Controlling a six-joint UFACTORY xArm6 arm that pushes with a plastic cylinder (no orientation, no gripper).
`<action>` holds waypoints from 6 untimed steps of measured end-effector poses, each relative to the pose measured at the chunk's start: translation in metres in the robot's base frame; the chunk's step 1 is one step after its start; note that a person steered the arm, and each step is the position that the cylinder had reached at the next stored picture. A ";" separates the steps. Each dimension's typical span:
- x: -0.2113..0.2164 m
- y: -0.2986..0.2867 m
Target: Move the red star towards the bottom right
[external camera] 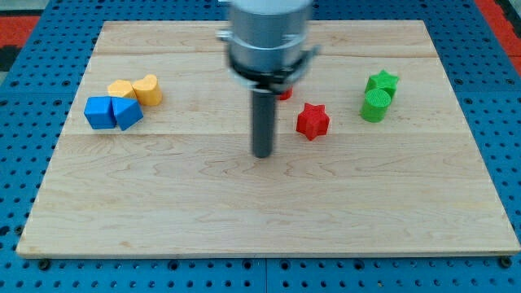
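Camera view: red star (313, 120) at bench (244, 220) centre-right, unmoved; my tip (261, 154) at its 8 o'clock, apart; no claw visible, state untellable; push toward 5 o'clock remains.

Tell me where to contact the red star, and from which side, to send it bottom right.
There is no grip, only a push. Put my tip against the red star on its upper-left points and drive toward the view's bottom right. My tip now sits to the star's lower left, apart from it, so it likely needs to circle up first. Another red block peeks out behind the arm.
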State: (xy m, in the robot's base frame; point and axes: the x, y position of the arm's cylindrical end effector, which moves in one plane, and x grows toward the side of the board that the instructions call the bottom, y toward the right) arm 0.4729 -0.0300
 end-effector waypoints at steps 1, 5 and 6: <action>-0.044 -0.006; -0.039 0.141; 0.001 0.179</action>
